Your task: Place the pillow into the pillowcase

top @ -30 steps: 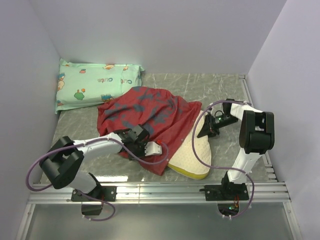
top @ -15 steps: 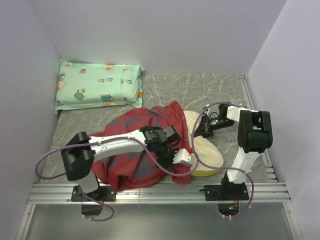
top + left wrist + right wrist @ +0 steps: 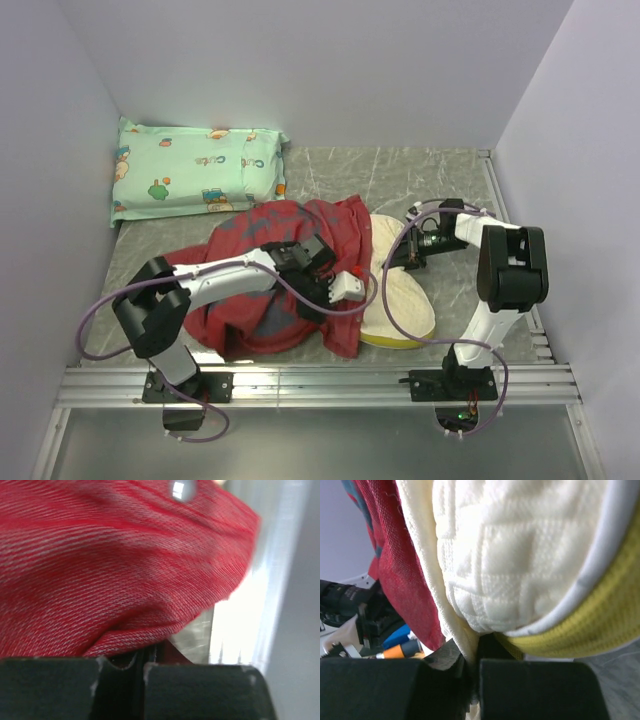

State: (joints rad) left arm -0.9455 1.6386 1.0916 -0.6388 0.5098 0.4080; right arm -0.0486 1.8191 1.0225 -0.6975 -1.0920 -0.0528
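The red pillowcase [image 3: 280, 275] lies bunched in the middle of the table, grey-blotched side up, partly over the cream pillow [image 3: 400, 295] with its yellow edge band. My left gripper [image 3: 335, 290] is shut on a fold of the pillowcase [image 3: 125, 570], its fingers buried in cloth. My right gripper [image 3: 405, 258] is shut on the pillow about midway along its length; the dimpled cream fabric [image 3: 520, 555] and yellow band [image 3: 590, 625] fill the right wrist view, with red cloth [image 3: 395, 565] to its left.
A mint-green pillow with cartoon prints [image 3: 195, 180] lies at the back left by the wall. Pale grey walls close in the left, back and right. A metal rail [image 3: 320, 380] runs along the near edge.
The left gripper pulled the pillowcase right over the pillow, then drew back left and farther; the cloth bunched and shifted with it. The right gripper moved slightly left, holding the pillow.
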